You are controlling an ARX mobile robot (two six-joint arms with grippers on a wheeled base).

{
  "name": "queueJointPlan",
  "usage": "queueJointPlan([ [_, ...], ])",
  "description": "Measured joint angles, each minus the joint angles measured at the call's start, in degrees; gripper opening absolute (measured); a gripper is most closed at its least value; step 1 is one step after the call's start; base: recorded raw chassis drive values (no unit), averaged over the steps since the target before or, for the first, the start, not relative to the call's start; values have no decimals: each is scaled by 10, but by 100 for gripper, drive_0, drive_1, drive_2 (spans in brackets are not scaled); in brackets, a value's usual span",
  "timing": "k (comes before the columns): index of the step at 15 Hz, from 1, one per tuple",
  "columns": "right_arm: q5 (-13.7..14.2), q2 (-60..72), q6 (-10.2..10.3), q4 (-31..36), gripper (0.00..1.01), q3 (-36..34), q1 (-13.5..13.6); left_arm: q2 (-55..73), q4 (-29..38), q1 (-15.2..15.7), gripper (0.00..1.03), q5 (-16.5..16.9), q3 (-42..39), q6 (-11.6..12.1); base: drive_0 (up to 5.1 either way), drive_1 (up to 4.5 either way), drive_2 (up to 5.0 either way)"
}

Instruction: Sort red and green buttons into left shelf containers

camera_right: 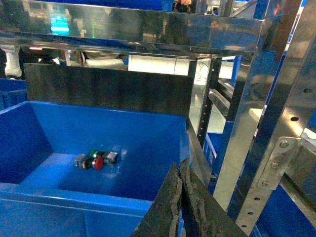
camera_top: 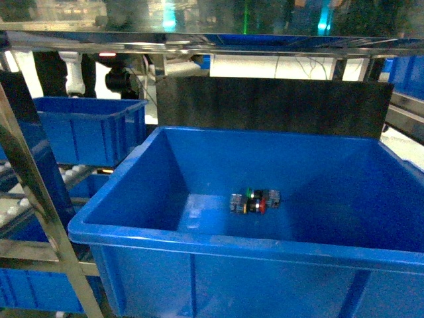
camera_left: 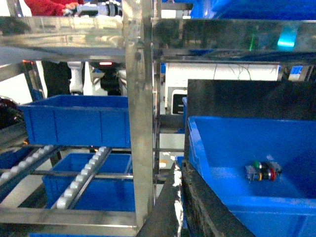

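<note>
Both buttons are seen lying together on the floor of the big front bin [camera_top: 132,225]; red button [camera_top: 260,205] touching green button [camera_top: 250,195], grey bodies beside them; nothing has yet been lifted. Left gripper [camera_left: 180,207] is seen at the bin's near left rim, fingers pressed together, holding nothing; right gripper [camera_right: 180,207] likewise pressed together and empty, outside the bin's right wall. Left shelf bins [camera_top: 86,129] sit on the roller tracks [camera_left: 81,175], well apart from the buttons; their insides are not visible. Judged: sorting not begun; both picks and both placements remain.
</note>
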Motion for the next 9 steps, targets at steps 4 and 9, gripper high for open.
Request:
queueJointPlan([
  [4,0,0,0,0,2,0,0,0,1,0,2,2,0,0,0,0,0],
  [9,0,0,0,0,71,0,0,0,1,0,56,2,0,0,0,0,0],
])
